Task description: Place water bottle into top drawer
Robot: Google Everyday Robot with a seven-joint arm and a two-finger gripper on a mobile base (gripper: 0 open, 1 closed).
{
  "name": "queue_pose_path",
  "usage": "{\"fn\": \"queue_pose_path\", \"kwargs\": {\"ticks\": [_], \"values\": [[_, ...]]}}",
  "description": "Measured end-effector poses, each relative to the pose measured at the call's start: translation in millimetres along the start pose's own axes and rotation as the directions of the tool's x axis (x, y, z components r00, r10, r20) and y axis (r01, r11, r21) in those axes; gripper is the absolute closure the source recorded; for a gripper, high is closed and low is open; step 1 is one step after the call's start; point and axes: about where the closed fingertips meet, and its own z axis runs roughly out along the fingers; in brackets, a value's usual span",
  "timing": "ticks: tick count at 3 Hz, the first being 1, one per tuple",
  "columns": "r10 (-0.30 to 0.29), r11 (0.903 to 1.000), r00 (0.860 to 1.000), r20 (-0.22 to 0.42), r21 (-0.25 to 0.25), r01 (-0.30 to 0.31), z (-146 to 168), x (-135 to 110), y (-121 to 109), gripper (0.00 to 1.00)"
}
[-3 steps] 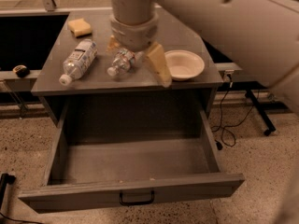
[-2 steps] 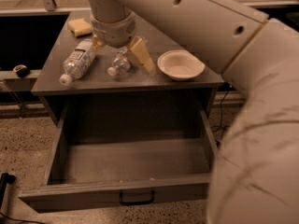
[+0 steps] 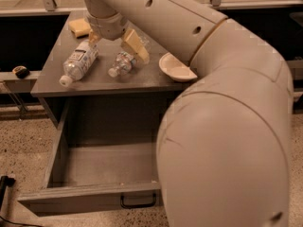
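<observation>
The water bottle (image 3: 121, 65), small, clear and ribbed with a reddish band and white cap, lies on its side on the grey cabinet top (image 3: 52, 77). My gripper (image 3: 115, 42) hangs just behind and above it, open, with one tan finger (image 3: 135, 46) to the bottle's right and the other (image 3: 94, 36) to its left. It holds nothing. The top drawer (image 3: 85, 196) is pulled out wide below, with its black handle (image 3: 138, 202) at the front; its floor shows nothing inside. My arm hides the drawer's right part.
A fatter clear bottle with a white-blue label (image 3: 79, 61) lies left of the small one. A yellow sponge (image 3: 79, 27) sits at the back left and a white bowl (image 3: 174, 68) at the right. My arm (image 3: 227, 126) fills the right side.
My gripper has moved left across the cabinet top, from above the small bottle to just behind it. My arm now covers much more of the right side. The bottles have not moved.
</observation>
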Motion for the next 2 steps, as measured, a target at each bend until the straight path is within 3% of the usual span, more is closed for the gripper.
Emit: {"fn": "queue_pose_path", "kwargs": {"ticks": [1,2], "values": [[-0.007,0.9999,1.0,-0.01,-0.011,0.007,12,16,-3,0.0],[0.003,0.9996,1.0,0.005,-0.027,-0.003,26,26,3,0.19]]}}
